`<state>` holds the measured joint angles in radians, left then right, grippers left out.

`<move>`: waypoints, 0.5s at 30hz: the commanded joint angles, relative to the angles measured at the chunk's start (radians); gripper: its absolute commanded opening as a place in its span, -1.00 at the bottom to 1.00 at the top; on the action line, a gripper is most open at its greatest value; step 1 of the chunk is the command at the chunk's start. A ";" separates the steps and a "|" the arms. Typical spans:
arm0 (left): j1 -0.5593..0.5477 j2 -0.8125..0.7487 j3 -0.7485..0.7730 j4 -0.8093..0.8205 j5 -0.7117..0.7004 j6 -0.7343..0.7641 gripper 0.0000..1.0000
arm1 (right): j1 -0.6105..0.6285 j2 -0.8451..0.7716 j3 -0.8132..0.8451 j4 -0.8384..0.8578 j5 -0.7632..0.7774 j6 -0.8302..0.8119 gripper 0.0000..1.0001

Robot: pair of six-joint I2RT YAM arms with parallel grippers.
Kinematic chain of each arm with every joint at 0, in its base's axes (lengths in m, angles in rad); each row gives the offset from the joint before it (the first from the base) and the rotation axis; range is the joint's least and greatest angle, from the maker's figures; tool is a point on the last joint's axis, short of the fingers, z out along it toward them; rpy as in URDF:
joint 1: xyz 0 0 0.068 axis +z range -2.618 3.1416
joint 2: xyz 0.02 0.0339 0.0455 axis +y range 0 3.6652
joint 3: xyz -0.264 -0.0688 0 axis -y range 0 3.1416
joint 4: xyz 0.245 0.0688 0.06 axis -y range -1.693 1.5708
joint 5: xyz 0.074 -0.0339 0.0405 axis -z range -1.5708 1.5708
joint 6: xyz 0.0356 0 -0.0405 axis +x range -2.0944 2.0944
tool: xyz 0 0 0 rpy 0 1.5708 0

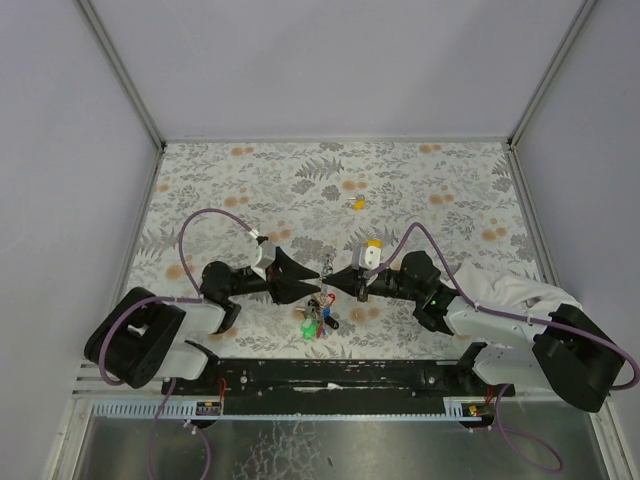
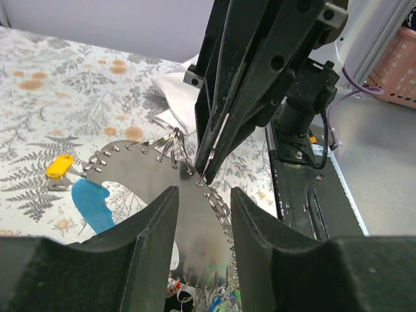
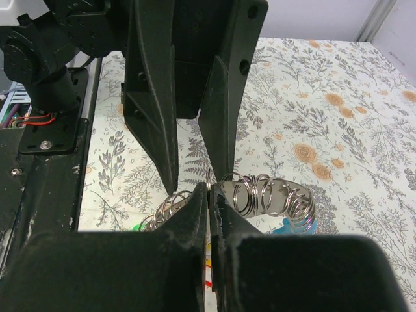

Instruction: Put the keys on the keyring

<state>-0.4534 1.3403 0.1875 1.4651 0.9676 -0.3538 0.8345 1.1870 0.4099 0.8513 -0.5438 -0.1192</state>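
Starting at the pinch: the right gripper [image 3: 208,200] has its jaws squeezed together, and it looks like they're nipping the thin silver keyring [image 3: 229,190]. The left gripper [image 2: 203,193] faces it tip to tip, jaws apart and straddling the same bunch of loops. Can't tell if it's actually pressing on anything. The capped keys [image 1: 318,322] in blue, red and green are bunched just below where the tips meet, so those look threaded. One yellow key [image 1: 356,203] lies loose on the table [image 1: 450,180], well apart on the far side. My guess is it's partway done: that yellow one isn't on the ring yet.
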 commanded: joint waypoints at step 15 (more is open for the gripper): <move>-0.013 0.050 0.044 0.126 0.054 -0.059 -0.47 | -0.009 0.011 0.013 0.126 -0.027 0.021 -1.00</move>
<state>-0.4591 1.3937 0.2146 1.5055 1.0035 -0.4122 0.8345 1.1999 0.4099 0.8703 -0.5632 -0.1040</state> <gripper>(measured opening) 0.308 0.022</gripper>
